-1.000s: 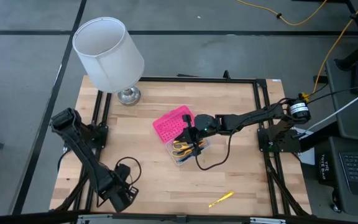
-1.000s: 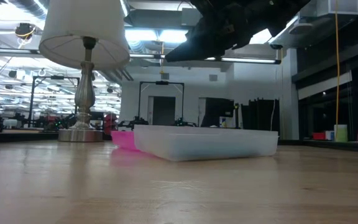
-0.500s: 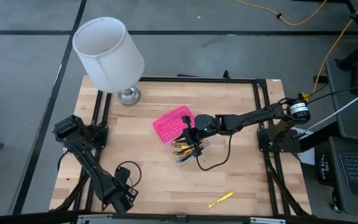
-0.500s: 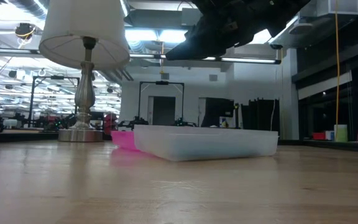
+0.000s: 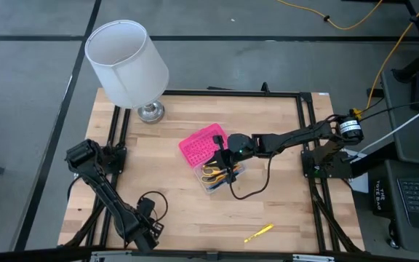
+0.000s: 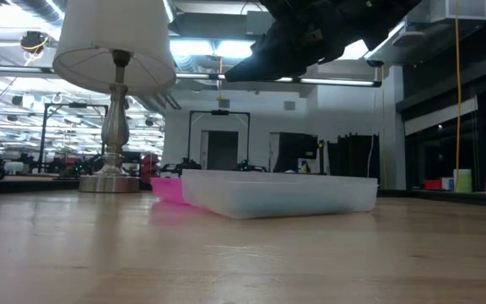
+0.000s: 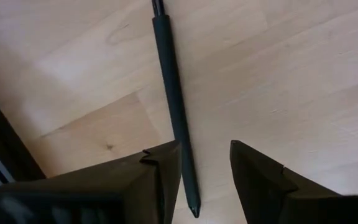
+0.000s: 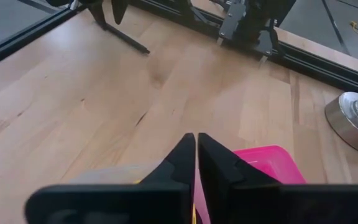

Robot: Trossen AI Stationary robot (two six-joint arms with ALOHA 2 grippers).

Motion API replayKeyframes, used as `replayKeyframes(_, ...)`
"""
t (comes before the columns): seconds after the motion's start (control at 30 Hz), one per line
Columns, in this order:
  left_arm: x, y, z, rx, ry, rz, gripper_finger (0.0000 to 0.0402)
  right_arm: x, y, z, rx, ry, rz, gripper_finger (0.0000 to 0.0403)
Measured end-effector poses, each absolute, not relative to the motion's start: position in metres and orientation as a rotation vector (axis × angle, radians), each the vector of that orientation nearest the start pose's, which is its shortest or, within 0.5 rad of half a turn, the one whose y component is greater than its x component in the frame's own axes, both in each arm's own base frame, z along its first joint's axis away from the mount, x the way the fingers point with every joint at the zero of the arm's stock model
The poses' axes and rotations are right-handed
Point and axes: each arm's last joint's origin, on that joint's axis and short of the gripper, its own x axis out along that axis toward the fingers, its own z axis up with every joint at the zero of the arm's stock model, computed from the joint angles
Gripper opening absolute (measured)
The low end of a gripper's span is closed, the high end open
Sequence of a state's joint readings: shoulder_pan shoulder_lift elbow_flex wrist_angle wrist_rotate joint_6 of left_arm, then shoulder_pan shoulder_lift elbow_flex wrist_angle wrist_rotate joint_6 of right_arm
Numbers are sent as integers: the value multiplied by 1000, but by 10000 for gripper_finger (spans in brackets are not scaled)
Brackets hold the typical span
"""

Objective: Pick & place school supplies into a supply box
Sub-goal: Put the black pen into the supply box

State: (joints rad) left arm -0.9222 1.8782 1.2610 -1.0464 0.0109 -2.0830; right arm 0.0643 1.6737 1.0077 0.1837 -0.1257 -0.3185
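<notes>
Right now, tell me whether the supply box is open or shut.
Open. The supply box has its pink lid folded back flat on the table beside the clear base, and scissors show inside from above.

Two dark, slim jointed arms on black frames; wedge-shaped matte black fingers (image 7: 260, 180); a silver ring at the right arm's base joint (image 5: 350, 128).
</notes>
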Motion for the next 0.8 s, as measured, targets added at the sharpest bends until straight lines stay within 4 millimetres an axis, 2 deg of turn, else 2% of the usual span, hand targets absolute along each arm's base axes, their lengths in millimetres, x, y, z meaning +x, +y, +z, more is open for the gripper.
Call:
replayKeyframes(0.17, 198, -259, 163, -831, 1315, 1003, 129, 361, 27, 217, -296, 449, 261, 23)
replayKeyframes(0.43, 198, -260, 156, -796, 1348, 1025, 125, 361, 27, 217, -296, 449, 261, 5)
replayKeyframes(0.8, 195, -257, 156, -751, 1350, 1044, 123, 361, 27, 217, -296, 449, 261, 24)
